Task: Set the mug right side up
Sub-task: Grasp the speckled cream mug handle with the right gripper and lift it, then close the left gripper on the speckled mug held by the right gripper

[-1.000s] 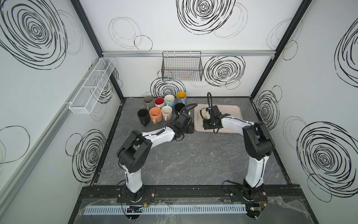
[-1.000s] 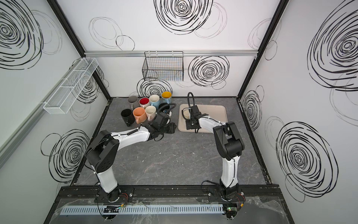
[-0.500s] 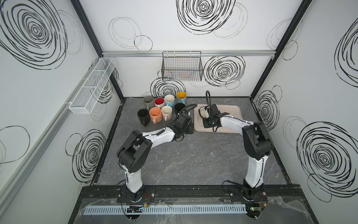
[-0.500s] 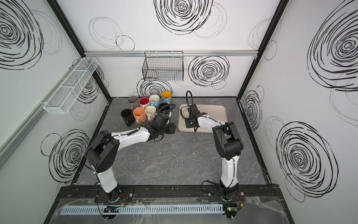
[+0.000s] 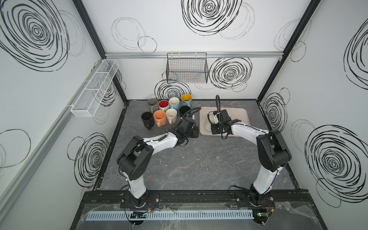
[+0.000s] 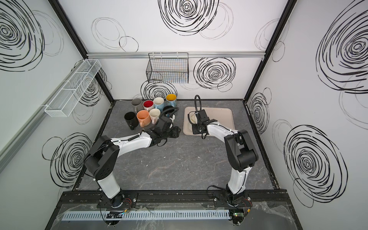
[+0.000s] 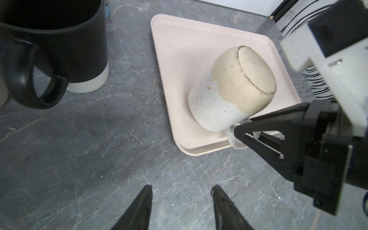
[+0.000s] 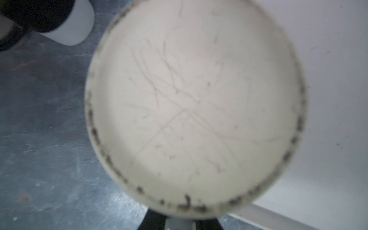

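Here, you find the speckled mug point(image 7: 229, 89) base-up and tilted over the beige tray point(image 7: 179, 49), just right of frame centre in both top views. The right gripper point(image 7: 244, 125) is clenched on its handle point(image 7: 233, 141). The left gripper point(image 7: 182, 187) stands released above the grey tabletop point(image 7: 79, 149), near a black mug point(image 7: 69, 49).

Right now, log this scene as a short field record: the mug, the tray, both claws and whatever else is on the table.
speckled mug: upside down, tilted, base showing, over the tray
tray: beige, holds only that mug
right claw: shut on the mug's handle
left claw: open, empty, above the table beside the tray
other mugs: clustered at the back, off the tray, mouths up
task status: mug not yet right side up
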Tool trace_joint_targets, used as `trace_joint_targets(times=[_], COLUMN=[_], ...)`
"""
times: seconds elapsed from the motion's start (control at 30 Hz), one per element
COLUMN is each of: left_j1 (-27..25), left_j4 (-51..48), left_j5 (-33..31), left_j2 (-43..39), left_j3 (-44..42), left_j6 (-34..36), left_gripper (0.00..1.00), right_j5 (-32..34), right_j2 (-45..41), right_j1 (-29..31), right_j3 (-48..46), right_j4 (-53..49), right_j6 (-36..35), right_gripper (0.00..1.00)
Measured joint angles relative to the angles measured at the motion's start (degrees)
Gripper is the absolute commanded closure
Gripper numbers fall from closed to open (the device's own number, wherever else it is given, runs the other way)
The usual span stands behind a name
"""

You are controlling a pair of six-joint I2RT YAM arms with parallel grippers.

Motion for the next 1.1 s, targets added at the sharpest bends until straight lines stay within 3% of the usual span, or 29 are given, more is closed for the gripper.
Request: trace_joint_targets(times=[0.3,0.63,0.83,1.1], left_j1=[2.3,2.4,1.7,1.6], left_j4=[14.4,32.6,42.9,47.0], left_j5=[6.6,15.8,19.1,20.2], left_j2=[-9.4,-9.3,-5.6,-3.7], left_j3=[-9.2,-13.1,-13.4,-13.4], left_j6=[-5.3,-14.7,-20.8,-24.9], left_gripper=[0.38,0.39,0.42,0.44], right_j5=[-14.5,-31.1,-35.6,-36.7], right_j2=[-13.9,-20.7,-23.4,-25.2], right_j1=[-5.4,-6.0,-4.1,-1.4], right_j3=[-9.2,-14.3,-15.4,-16.7], right_j4=[12.9,28.4,32.2,33.2], right_j6=[10.3,21.8,24.2,24.8], right_gripper=[1.00,1.00,1.00,1.00])
